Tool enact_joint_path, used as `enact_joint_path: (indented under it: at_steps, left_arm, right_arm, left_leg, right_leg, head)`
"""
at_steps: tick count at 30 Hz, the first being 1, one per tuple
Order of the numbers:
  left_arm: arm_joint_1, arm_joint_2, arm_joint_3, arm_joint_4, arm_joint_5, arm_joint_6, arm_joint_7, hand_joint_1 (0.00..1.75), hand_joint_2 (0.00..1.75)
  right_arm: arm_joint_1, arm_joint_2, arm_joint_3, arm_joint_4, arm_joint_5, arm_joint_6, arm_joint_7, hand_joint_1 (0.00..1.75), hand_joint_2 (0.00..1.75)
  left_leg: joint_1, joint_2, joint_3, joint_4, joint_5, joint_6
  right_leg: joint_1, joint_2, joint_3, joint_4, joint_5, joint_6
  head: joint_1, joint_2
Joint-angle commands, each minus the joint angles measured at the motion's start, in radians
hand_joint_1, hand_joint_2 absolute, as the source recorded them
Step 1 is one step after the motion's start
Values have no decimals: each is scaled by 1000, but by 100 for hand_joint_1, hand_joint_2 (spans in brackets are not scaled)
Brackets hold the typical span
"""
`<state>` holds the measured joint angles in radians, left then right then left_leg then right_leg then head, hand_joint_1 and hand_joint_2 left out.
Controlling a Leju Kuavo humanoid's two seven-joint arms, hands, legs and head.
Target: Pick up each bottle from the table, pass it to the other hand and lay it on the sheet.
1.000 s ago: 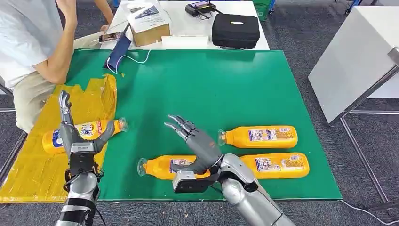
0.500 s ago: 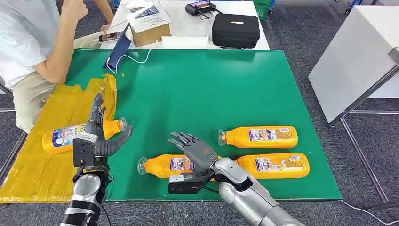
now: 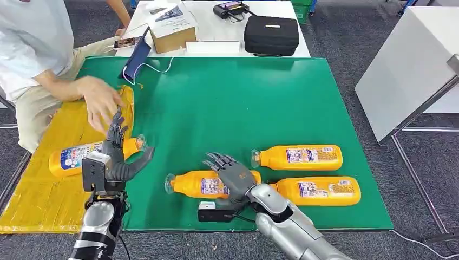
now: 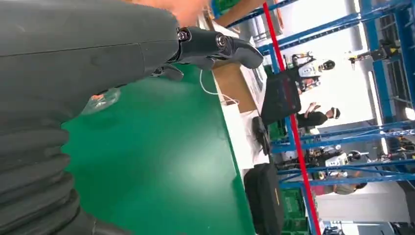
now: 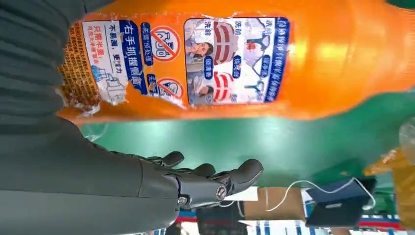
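Right hand: open, fingers spread over the near bottle, not gripping it.
Left hand: open, empty, raised at the sheet's edge.
Near bottle: lying on the green mat, at 6 o'clock.
Two more bottles: lying at 4 o'clock on the mat.
Sheet bottle: lying on the yellow sheet at 9 o'clock.
Person's hand: reaching in over the sheet, above the left hand.
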<state>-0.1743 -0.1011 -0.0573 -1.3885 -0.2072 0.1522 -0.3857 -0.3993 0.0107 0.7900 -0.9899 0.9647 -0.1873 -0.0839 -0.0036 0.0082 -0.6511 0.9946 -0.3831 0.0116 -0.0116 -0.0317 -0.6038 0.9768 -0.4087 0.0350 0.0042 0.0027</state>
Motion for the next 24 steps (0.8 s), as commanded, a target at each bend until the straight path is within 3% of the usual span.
enact_joint_path:
  at_steps: [1, 24]
  left_arm:
    - [8, 4, 3, -10, 10, -1, 5, 0, 175]
    - [19, -10, 8, -15, 10, 1, 8, 0, 175]
  right_arm:
    - [-9, -23, -18, 40, 59, -12, 50, 0, 175]
    - [-13, -23, -74, 83, 204, -28, 160, 0, 175]
  left_leg:
    - [0, -1, 3, 0, -1, -1]
    - [0, -1, 3, 0, -1, -1]
  right_leg:
    - [0, 1, 4, -1, -1, -1]
    - [0, 1, 3, -1, -1, -1]
  head:
    - [0, 0]
    - [0, 0]
